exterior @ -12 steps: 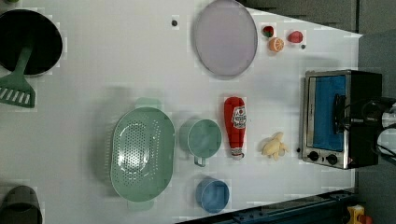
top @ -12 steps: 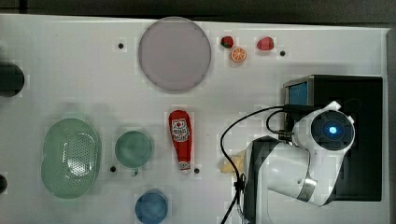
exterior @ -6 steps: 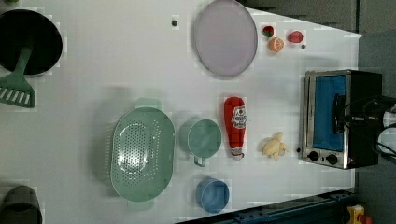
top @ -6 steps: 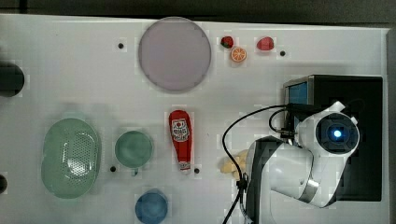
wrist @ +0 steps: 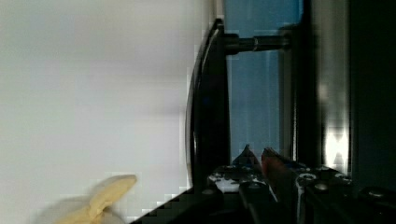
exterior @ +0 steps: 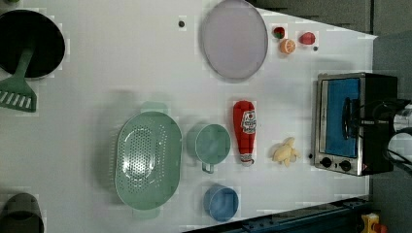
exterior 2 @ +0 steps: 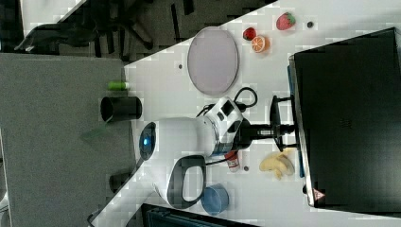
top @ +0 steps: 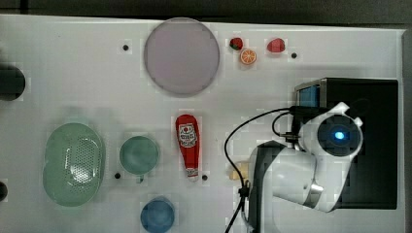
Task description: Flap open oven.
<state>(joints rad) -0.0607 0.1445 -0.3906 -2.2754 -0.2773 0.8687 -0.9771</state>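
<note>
Slippage is the likeliest fault: if the black gripper (exterior 2: 279, 126) pulls at a slant, it could slide off the black bar handle (exterior: 348, 118) and jolt the boxy silver toaster oven with blue-tinted door (exterior: 340, 121), which sits at the left view's right edge. The handle lies at the fingertips, which are clamped on it.

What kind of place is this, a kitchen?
Probably a robot lab's mock kitchen: a white table holds a toaster oven, a ketchup bottle and toy fruit, with a robot arm at the oven.
</note>
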